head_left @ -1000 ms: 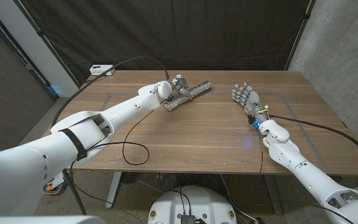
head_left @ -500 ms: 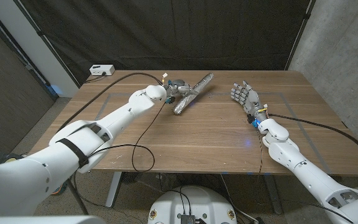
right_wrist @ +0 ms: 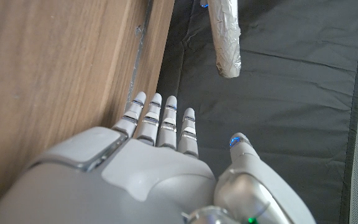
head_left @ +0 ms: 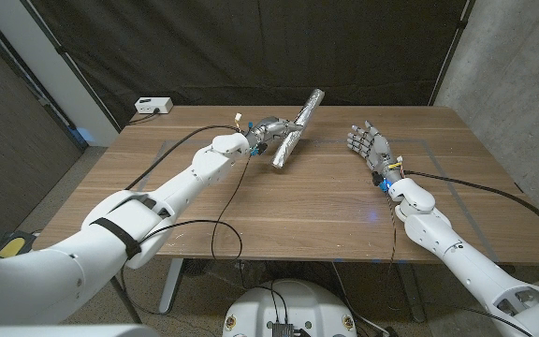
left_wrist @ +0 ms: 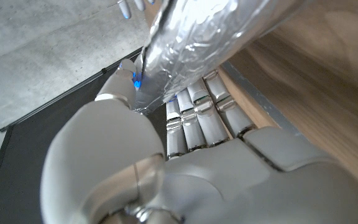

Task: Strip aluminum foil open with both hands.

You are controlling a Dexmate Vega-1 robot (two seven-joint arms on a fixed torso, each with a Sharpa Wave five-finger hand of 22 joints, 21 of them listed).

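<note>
A long crinkled foil roll [head_left: 298, 128] is lifted off the wooden table [head_left: 307, 201], tilted with its far end raised. My left hand [head_left: 266, 132] grips it near its middle; in the left wrist view the foil roll [left_wrist: 197, 43] lies across the fingers [left_wrist: 194, 115] with the thumb wrapped around it. My right hand [head_left: 367, 146] stands to the right of the roll, fingers straight and apart, holding nothing. In the right wrist view my right hand [right_wrist: 166, 155] has its fingers extended, and the end of the foil roll [right_wrist: 225, 37] hangs a gap beyond them.
A small white box [head_left: 152, 106] sits at the table's far left corner. Black cables [head_left: 215, 201] trail over the table by my left arm, and another cable [head_left: 466, 184] runs right from my right wrist. A dark curtain [head_left: 251, 47] hangs behind the table.
My left hand has lifted the foil roll from lying on the table and swung it more upright, toward the table's middle. The right hand has stayed put.
</note>
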